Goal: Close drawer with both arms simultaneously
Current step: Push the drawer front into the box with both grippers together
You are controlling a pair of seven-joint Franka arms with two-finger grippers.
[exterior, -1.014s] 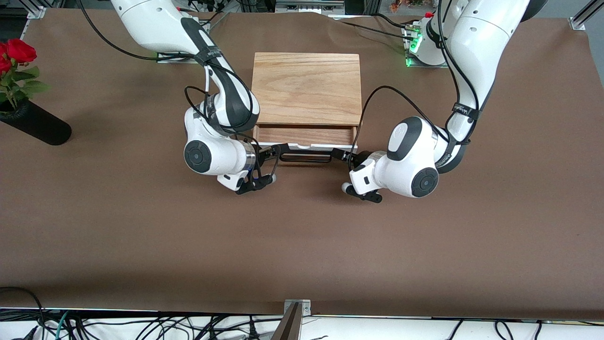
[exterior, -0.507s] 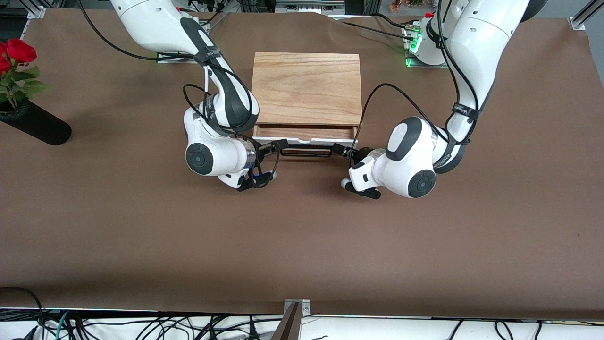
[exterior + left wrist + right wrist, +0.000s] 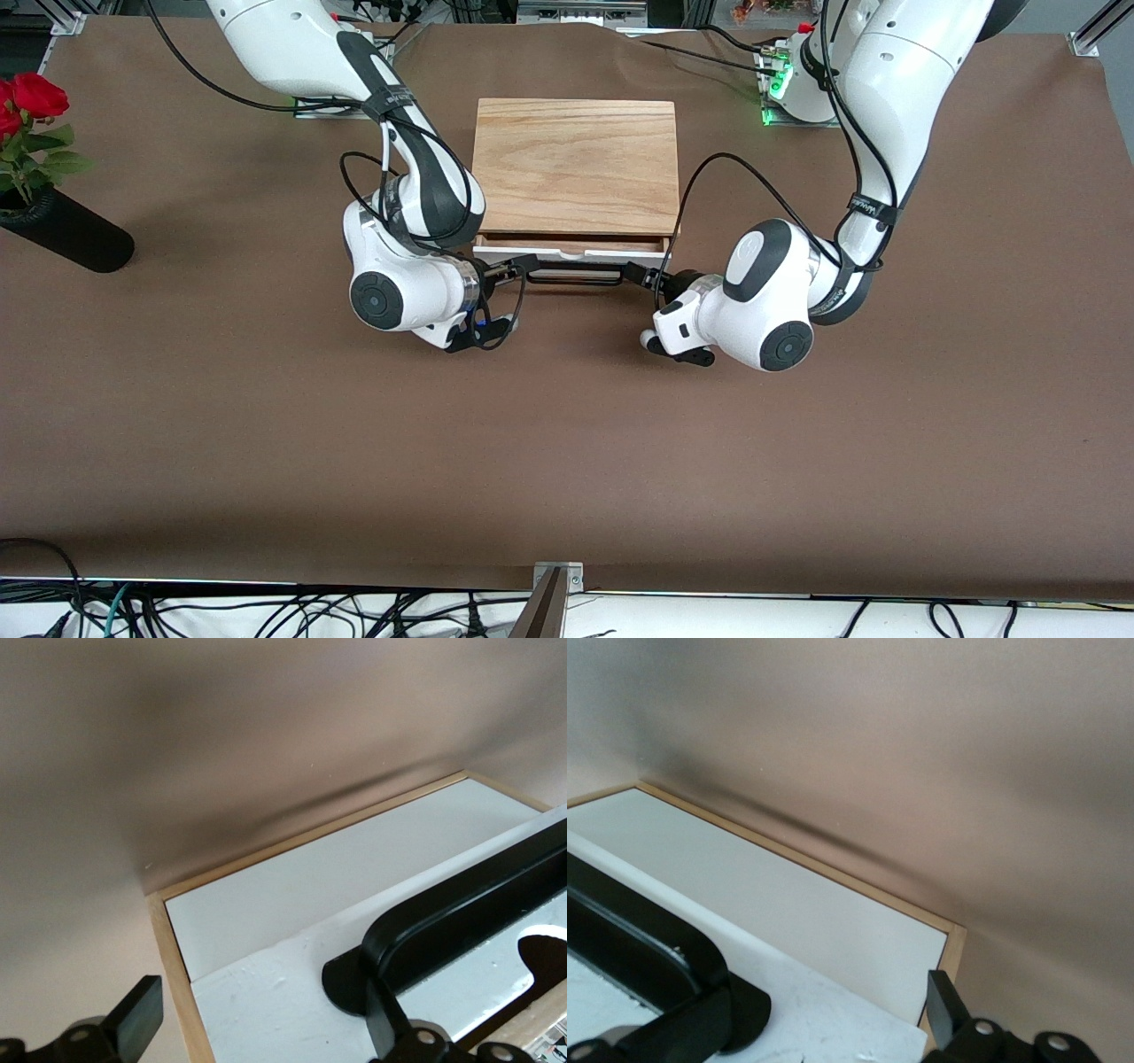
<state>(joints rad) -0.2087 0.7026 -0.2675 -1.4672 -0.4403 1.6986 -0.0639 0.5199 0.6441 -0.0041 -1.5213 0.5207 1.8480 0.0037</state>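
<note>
We see the drawer [image 3: 571, 253] in the upper middle of the front view, set in the light oak casing [image 3: 576, 164] on the brown table [image 3: 567, 461]. It is out by only a thin strip: a narrow band of its wood bottom shows between the casing's top and the white front panel. The black wire handle [image 3: 573, 276] lies just below the panel in that frame, nearer the camera.

The right gripper [image 3: 514, 268] is low at the handle's end toward the right arm's side, in the middle of the frame. Its fingers are spread wide and clamp nothing. In the right wrist view one finger [image 3: 950, 1010] sits just outside the casing's wood edge and the other [image 3: 664, 1036] sits by the handle [image 3: 647, 939] mount on the white front [image 3: 824, 1023]. We cannot tell if either finger touches.

The left gripper [image 3: 642, 276] mirrors it at the handle's other end, also spread wide with nothing gripped. In the left wrist view one finger [image 3: 137, 1019] is outside the casing edge and the other [image 3: 399, 1036] is beside the handle [image 3: 461, 904] mount on the front panel [image 3: 266, 992]. Contact is again unclear.

A black vase [image 3: 66, 235] with red roses [image 3: 35, 93] stands in the upper part of the frame at the right arm's end of the table, well apart from the casing.
</note>
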